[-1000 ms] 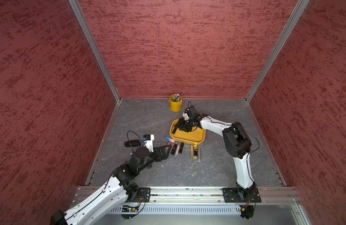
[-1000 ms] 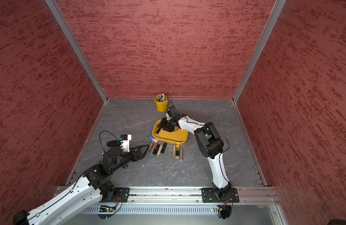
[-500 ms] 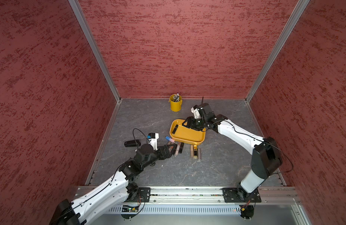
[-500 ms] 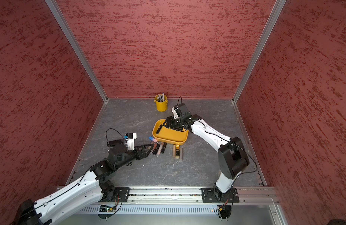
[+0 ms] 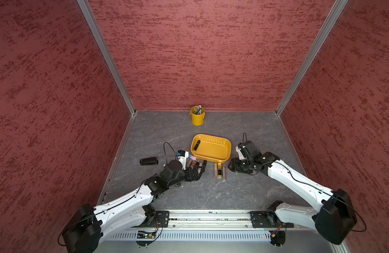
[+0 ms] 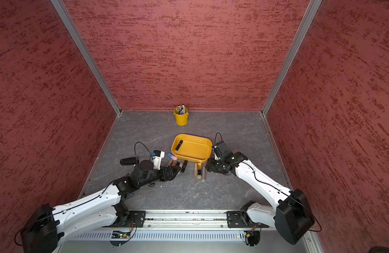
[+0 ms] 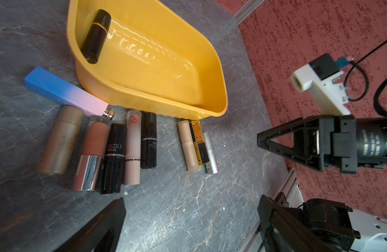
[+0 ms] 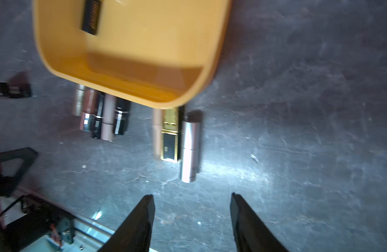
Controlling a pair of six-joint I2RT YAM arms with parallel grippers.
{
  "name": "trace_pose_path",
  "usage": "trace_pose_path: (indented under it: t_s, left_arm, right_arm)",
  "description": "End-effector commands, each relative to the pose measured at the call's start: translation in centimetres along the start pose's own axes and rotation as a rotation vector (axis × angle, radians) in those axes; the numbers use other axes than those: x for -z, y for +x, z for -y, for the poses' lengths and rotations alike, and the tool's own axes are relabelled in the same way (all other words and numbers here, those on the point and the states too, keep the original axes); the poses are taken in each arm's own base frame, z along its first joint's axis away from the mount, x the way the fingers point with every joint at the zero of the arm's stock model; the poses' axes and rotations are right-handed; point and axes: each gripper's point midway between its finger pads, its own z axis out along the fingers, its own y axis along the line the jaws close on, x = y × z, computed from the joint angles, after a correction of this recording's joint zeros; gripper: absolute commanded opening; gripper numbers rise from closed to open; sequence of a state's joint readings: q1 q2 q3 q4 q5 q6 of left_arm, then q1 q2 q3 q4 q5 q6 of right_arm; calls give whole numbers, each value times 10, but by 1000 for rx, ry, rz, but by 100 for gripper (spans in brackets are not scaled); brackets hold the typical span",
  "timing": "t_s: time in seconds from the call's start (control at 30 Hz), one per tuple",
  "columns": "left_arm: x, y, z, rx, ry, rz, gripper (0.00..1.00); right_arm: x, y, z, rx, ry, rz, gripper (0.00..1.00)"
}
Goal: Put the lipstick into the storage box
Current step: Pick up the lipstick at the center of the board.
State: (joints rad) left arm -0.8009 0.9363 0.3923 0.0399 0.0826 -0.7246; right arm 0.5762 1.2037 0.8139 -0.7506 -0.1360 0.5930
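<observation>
Black, gold-banded lipstick (image 7: 96,36) laid in the yellow storage box (image 7: 133,96).
Nothing is gripped by the wide-spread left gripper (image 7: 191,198) or the parted right gripper (image 8: 191,194).

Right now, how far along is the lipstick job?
Done: one black lipstick lies in the storage box. In hand: nothing. Both arms' jaws stand open and empty, and the right arm's are near the three tubes at the box's near edge. Left: those three, five more tubes in a row and a blue-pink stick, all on the table.
</observation>
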Motion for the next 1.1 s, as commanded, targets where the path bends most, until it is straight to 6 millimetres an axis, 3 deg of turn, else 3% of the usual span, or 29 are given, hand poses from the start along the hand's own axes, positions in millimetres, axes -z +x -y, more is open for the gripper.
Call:
trace_pose_path:
  t_s: [0.0,0.4,0.73,1.07]
  left_arm:
    - [0,-18,20,-32,49,49,100]
    - [1,-16,19,-32,28,53,100]
    - [8,-15,11,-32,7,73,100]
    - [14,-13,6,-32,-9,82,100]
  right_arm:
    - [-4,12,12,0,69,-5,60]
    - [-37,25,-9,71,114,-71,59]
    - [-53,22,-26,94,109,-81,59]
    - [-74,27,-18,113,179,-120,57]
